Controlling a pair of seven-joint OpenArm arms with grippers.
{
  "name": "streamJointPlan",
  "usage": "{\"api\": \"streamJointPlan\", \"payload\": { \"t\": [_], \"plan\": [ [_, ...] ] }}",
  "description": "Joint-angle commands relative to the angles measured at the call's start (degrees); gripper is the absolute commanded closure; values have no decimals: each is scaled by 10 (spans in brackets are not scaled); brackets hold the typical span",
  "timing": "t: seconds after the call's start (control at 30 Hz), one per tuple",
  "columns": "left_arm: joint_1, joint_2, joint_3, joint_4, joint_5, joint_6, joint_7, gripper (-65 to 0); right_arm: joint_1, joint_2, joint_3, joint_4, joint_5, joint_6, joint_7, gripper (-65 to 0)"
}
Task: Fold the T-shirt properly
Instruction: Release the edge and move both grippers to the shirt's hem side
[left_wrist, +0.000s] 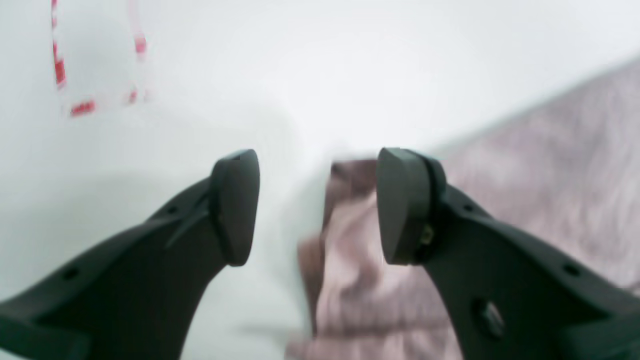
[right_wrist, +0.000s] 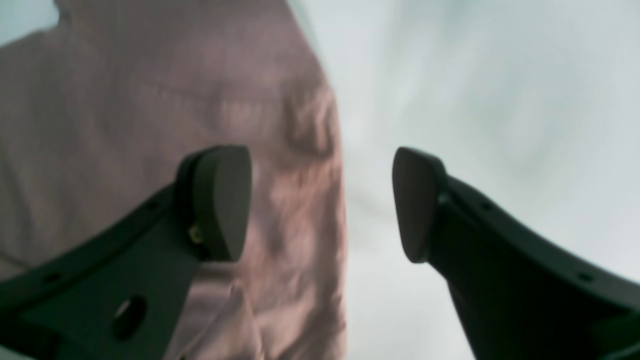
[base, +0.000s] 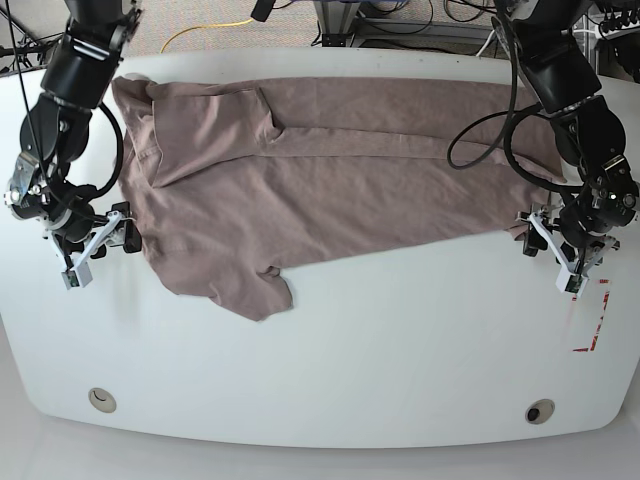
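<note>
The T-shirt (base: 330, 180), a plain mauve garment, lies spread out and wrinkled across the far half of the white table (base: 380, 350), one fold running lengthwise along its back part. My left gripper (base: 532, 236) hangs at the shirt's right-hand corner in the base view. In the left wrist view that gripper (left_wrist: 317, 205) is open, with a cloth corner (left_wrist: 350, 250) lying under the gap beside one finger. My right gripper (base: 124, 230) sits at the shirt's left edge. Seen from the right wrist, this gripper (right_wrist: 322, 205) is open and straddles the cloth edge (right_wrist: 300, 200), gripping nothing.
Red tape marks (base: 592, 318) lie on the table near the left gripper, and the left wrist view shows them too (left_wrist: 60, 70). Two round holes (base: 100, 399) (base: 540, 411) sit near the front edge. Cables (base: 420, 25) run behind the table.
</note>
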Motion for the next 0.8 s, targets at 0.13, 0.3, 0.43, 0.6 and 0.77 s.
{"api": "streamJointPlan", "payload": {
  "t": [0.13,0.3,0.43,0.6,0.77],
  "plan": [
    [-11,5,38,-26,-8,-1,-40,-346,80,14,-77,-130,-27,0,110,-423],
    [-5,6,48,-9,-8,-1,-54,-346,104,15,-117,-215,-40,0,189,-423],
    [6,6,49,-7,-11,-1,-54,-344,111,15,-145,-244,-56,0,233,-423],
    [8,6,49,-8,-11,-1,-57,-344,111,-3,-163,-245,-92,0,262,-423],
    [9,6,46,-8,-11,-1,-57,-344,101,-20,-161,-245,-133,0,268,-422]
  ]
}}
